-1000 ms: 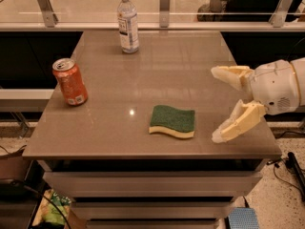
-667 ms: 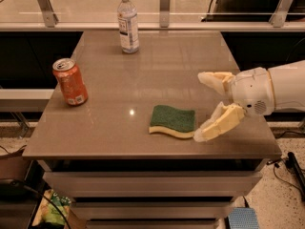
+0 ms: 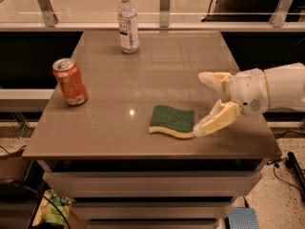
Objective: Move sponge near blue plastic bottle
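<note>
At the far left an orange soda can is standing upright near the left edge of the grey-brown table, its opened top facing up. Further right and toward the back edge, the blue plastic bottle is standing upright with its white cap on and its label facing the camera; it is sitting well apart from the can.

Right of centre, close to the front edge, the sponge is lying flat with its dark green side up and the pale yellow foam showing along its near edge (the wavy outline is plain to see). It is lying well apart from the bottle, which is standing across the table from it.

Just right of the sponge, the gripper is reaching in from the right on a white arm. Its jaws are spread wide apart, holding nothing. The nearer of its two fingers is angling down with its tip right at the sponge's right edge, touching it or nearly so, while the farther one is hanging over bare tabletop.
</note>
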`<state>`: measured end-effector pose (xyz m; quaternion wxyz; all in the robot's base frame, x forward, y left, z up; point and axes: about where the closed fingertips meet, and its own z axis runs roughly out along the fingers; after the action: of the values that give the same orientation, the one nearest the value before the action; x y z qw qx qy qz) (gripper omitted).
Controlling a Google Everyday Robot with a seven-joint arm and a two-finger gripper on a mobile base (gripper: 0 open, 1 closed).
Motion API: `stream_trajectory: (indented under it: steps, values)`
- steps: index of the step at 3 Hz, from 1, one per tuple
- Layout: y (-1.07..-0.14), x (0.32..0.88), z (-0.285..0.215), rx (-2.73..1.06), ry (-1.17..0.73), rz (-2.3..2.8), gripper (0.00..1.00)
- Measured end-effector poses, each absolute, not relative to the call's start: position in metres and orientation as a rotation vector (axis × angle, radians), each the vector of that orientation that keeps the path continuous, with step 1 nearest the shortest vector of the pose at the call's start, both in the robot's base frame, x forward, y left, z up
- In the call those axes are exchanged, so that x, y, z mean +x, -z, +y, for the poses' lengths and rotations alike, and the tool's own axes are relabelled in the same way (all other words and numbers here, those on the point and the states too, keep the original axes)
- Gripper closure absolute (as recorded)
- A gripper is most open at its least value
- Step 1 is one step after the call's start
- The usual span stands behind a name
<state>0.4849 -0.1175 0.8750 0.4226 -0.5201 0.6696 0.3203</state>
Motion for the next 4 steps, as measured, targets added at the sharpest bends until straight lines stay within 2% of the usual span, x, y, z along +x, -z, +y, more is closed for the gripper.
stream_trajectory:
  steps: [4]
  values:
    - [-0.835,0.486,-0.107,-1.287,-0.673,1.722,0.0]
